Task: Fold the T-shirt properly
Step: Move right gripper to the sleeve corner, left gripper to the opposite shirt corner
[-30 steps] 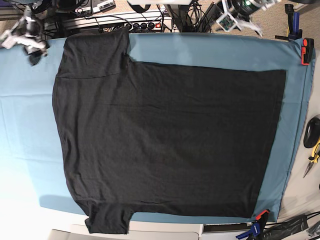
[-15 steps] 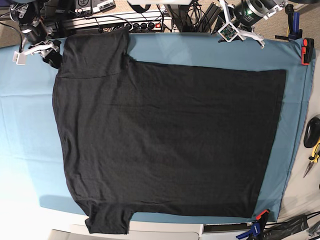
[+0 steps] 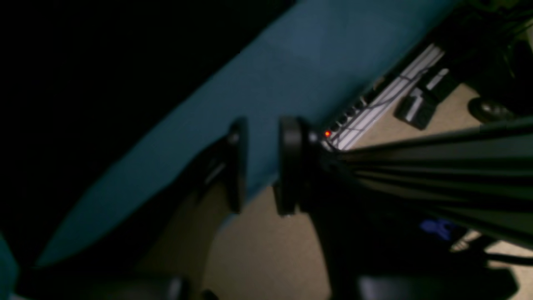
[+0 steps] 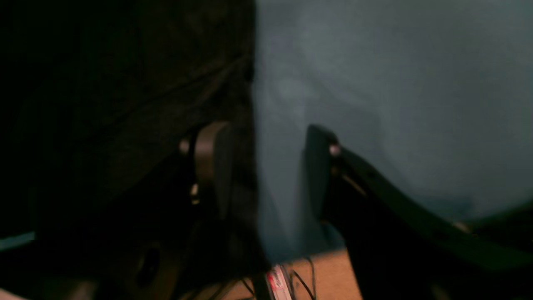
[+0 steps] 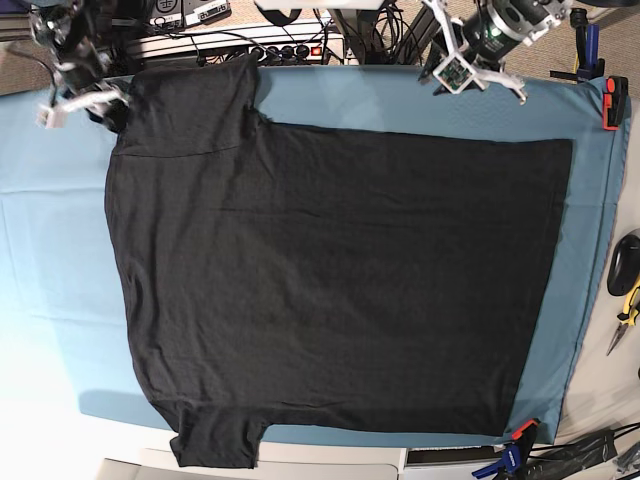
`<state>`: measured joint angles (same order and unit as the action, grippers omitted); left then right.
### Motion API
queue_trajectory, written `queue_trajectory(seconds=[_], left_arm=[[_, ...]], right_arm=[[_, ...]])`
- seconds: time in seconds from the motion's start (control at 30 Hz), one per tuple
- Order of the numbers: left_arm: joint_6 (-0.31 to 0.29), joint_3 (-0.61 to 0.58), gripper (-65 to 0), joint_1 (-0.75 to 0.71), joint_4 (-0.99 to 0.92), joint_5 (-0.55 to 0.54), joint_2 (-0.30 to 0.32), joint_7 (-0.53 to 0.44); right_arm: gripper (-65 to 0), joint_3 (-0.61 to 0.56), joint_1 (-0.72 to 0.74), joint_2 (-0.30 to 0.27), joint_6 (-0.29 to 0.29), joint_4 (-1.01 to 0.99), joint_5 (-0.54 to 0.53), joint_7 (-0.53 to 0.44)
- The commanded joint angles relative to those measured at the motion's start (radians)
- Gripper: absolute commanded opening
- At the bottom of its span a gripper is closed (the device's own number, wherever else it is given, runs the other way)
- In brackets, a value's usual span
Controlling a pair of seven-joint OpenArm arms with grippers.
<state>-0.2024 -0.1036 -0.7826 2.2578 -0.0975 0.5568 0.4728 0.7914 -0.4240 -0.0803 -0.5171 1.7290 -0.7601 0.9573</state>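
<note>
— Where are the grippers?
— My right gripper (image 4: 266, 175) hovers over the T-shirt (image 5: 340, 280) sleeve edge, spread; left gripper (image 3: 262, 162) hangs empty, slightly parted. Shirt's flat on the tabletop (image 5: 400, 95).
— Next?
— Probably pinch that sleeve, fold inward.

Right tool (image 4: 264, 175) held well above the table w/ jaws spread wide; left tool (image 3: 262, 166) raised, jaws a narrow gap apart, gripping nothing.
</note>
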Motion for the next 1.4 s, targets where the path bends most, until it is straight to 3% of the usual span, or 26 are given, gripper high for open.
queue_trajectory(seconds=[0.0,0.17,0.3,0.47,0.57,0.67,0.87,0.97,1.23,1.37], left_arm=[[0.003,0.001,-50.7,-0.001,0.013,-0.003,0.006,-0.016],[0.002,0.001,-50.7,0.003,0.013,-0.003,0.006,-0.013],[0.003,0.001,-50.7,0.004,0.013,-0.003,0.006,0.000],[0.006,0.001,-50.7,0.005,0.013,0.009,0.006,0.000],[0.071,0.002,-50.7,0.005,0.013,0.054,0.006,-0.001],[0.116,0.002,-50.7,0.005,0.013,0.072,0.006,0.000],[0.122,0.002,-50.7,0.030,0.013,0.096,0.005,0.045],[0.211,0.010,-50.7,0.061,0.013,0.118,0.004,0.062],[0.267,0.257,-50.2,0.071,-0.008,0.072,-0.030,0.094],[0.259,0.408,-48.2,0.100,-0.087,-0.051,-0.031,0.094]], right_arm=[[-36.3,-0.014,0.006,-0.011,-0.002,-0.003,-0.016,-0.007],[-36.3,-0.088,0.028,-0.011,-0.002,-0.124,-0.017,0.000],[-36.3,-0.078,0.027,-0.005,-0.002,-0.176,-0.023,-0.013],[-36.3,-0.060,0.027,0.006,-0.002,-0.179,-0.093,0.071],[-36.8,-0.060,0.021,0.006,-0.002,-0.179,-0.111,0.108],[-44.5,-0.060,0.013,0.006,-0.002,-0.179,-0.111,0.114],[-58.4,-0.060,0.003,0.006,-0.002,-0.178,-0.111,0.117],[-62.6,-0.060,0.003,0.006,-0.002,-0.178,-0.111,0.116],[-63.8,-0.060,0.003,0.006,-0.002,-0.178,-0.111,0.105],[-63.8,-0.060,0.003,0.005,-0.002,-0.178,-0.111,0.104]])
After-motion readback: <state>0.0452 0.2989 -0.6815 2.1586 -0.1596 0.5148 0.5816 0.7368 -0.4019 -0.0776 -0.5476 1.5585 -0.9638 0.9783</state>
